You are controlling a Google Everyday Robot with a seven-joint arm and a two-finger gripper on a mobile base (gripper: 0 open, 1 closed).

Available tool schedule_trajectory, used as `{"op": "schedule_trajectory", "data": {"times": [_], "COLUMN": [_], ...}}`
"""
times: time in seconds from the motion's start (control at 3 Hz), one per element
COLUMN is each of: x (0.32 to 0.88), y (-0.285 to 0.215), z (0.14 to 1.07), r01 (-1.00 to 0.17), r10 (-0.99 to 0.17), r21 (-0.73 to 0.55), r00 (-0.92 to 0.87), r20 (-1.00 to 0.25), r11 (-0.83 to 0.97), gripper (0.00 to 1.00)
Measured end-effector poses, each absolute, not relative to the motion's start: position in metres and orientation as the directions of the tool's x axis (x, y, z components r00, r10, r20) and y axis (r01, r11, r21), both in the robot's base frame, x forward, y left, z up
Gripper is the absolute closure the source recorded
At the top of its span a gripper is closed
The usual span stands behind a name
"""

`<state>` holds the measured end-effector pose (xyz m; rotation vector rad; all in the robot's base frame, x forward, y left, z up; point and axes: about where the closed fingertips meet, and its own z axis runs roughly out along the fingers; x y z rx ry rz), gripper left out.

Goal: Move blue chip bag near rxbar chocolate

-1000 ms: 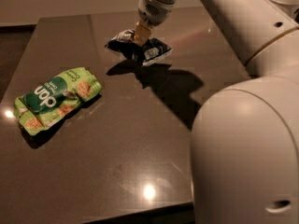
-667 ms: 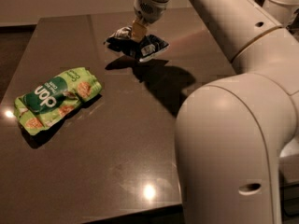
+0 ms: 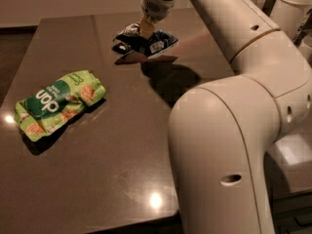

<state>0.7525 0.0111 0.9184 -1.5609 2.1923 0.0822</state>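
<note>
Dark table [image 3: 122, 145] | jaws far-centre, letting go of blue chip bag [image 3: 158, 43] | green bag [image 3: 58, 104] near left edge, well apart

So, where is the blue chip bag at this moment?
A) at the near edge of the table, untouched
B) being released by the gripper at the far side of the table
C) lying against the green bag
B: the gripper is letting go of the blue chip bag at the far side of the table, well apart from the green bag.

Glossy smooth table [image 3: 97, 179]; crinkly shiny foil blue chip bag [image 3: 158, 43] being released by matt tan gripper [image 3: 145, 31] at back; green bag [image 3: 58, 104] glossy.
</note>
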Motion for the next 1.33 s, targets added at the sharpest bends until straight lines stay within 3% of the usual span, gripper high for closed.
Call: {"op": "schedule_trajectory", "data": {"times": [0.67,1.0,1.33], "x": [0.7637,0.7652,0.7652], "y": [0.0092,0.0113,0.0113], "z": [0.9137,0.9105,0.9105], "r01": [-0.907,-0.908,-0.908], "r10": [-0.889,-0.89,-0.89], "r21": [-0.223,-0.222,-0.222], "r00": [-0.256,-0.255,-0.255], "r20": [-0.379,-0.379,-0.379], "r11": [0.356,0.355,0.355], "gripper": [0.13,0.0,0.0]}}
